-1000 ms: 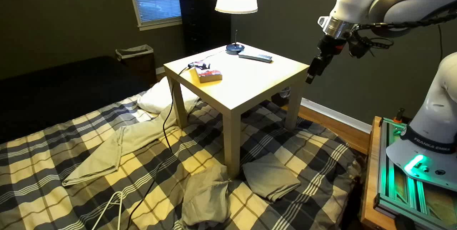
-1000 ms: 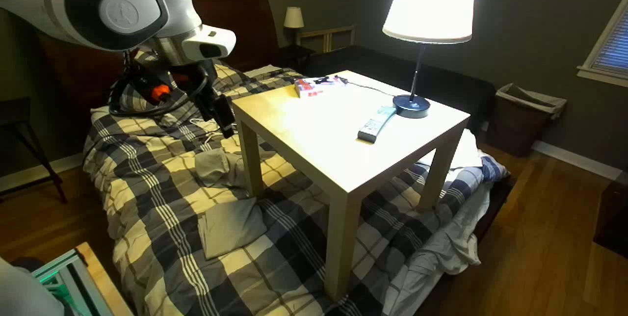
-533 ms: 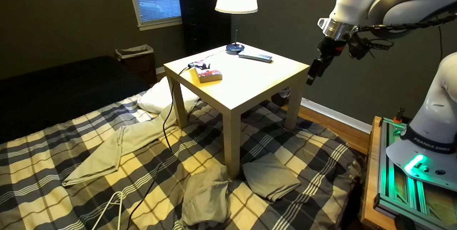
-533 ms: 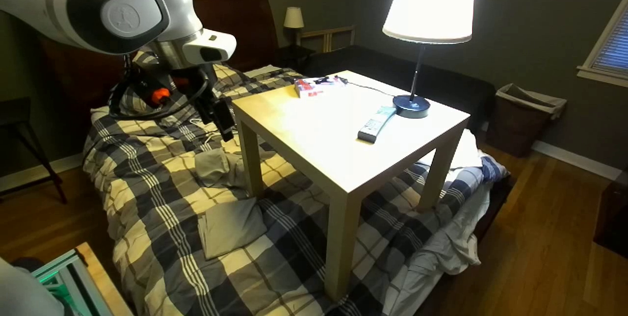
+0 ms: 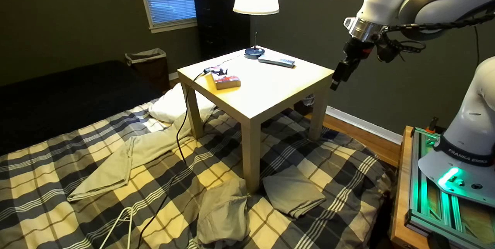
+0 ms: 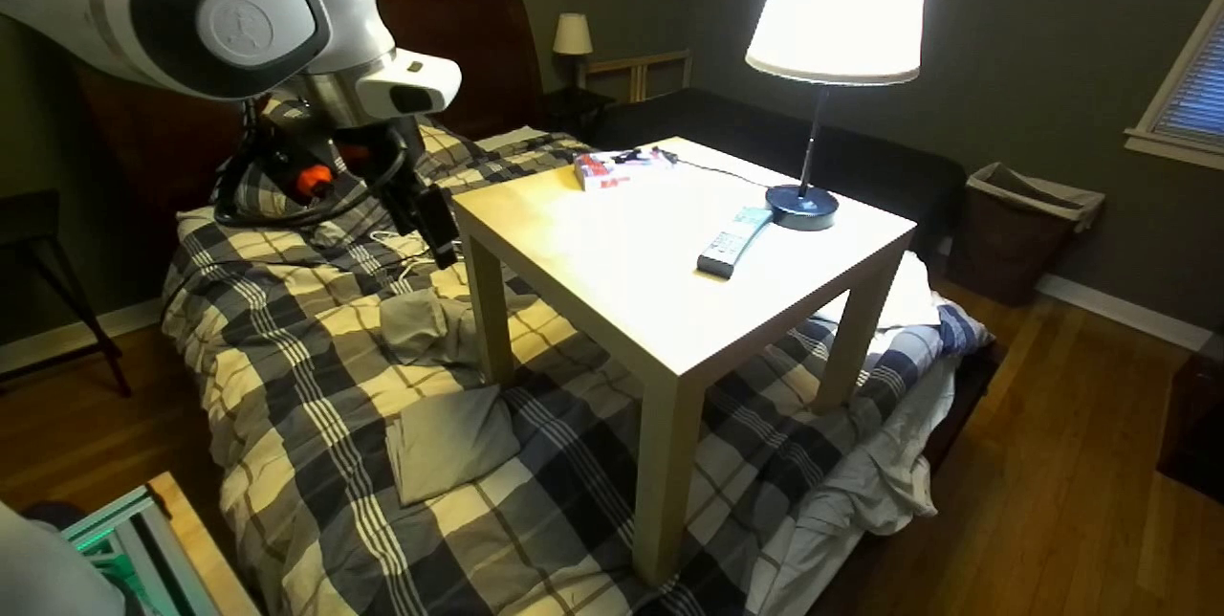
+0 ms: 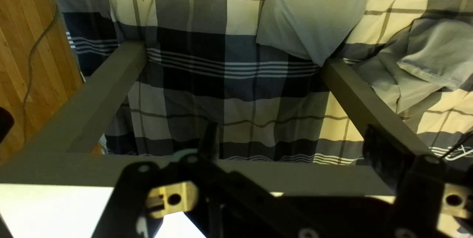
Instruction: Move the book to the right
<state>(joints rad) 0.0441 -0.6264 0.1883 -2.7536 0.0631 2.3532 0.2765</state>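
Currently the book, red and white on top with a tan side, lies flat near an edge of the bench, as both exterior views show. A dark cord fitting sits at one end of it; whether it rests on the cover or just against it I cannot tell. From there a black cord drops over the bench's edge and runs across a plaid bedspread. Well apart from the book stands a lit table lamp with a white shade, and right by its foot lies a remote control.

My gripper hangs, tilted, near a neighbouring edge of the bench, well apart from the book. In the wrist view its fingers stand wide apart, with the bench's side and the bedspread beyond them.

The bench's legs stand on that bedspread, and beside one of them lie a folded grey cloth and a crumpled cloth. Farther off, a brown bin with a pale liner stands on the wooden floor.
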